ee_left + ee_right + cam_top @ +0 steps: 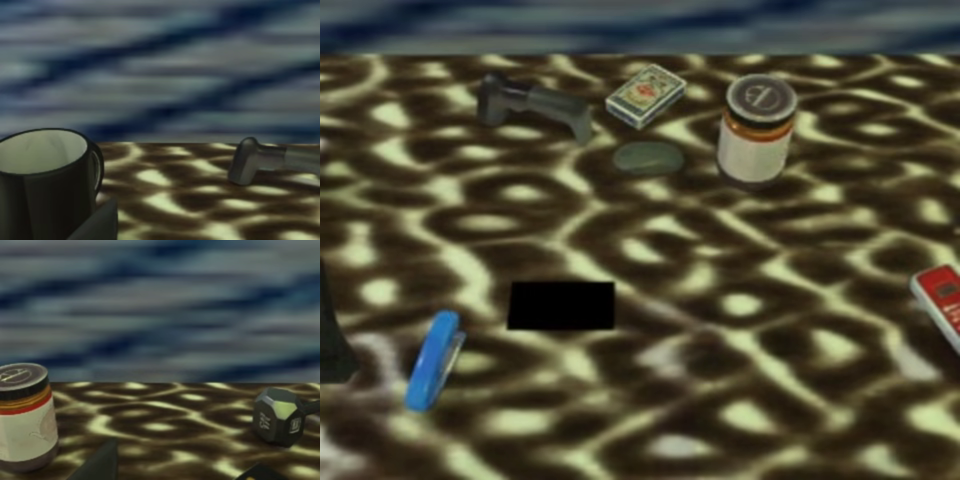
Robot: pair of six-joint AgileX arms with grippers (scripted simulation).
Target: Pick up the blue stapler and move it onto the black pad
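stapler [433, 361], bright blue, lies on the worktop [740, 380] at about 8 o'clock in the top view, tilted with its far end toward 1 o'clock. black pad [561, 305] lies flat just beside it, toward 2 o'clock of it, the two apart. a dark gripper part of an arm shows at the left edge of the top view, but no fingers touch or hold anything. left wrist view shows only one dark tip [97, 225] of the left fingers and right wrist view two dark tips [97, 464] of the right fingers; i cannot tell how far either pair is spread.

at 12 o'clock of the worktop sit a dark grey tool [532, 103], a card box [645, 95], an oval disc [649, 158] and a jar [756, 130] with a red band; its label and the box print cannot be read. a dark mug [45, 182] stands near the left arm. a red item [940, 300] lies at 3 o'clock, and a dark dumbbell [277, 416] carries small marks too blurred to read.
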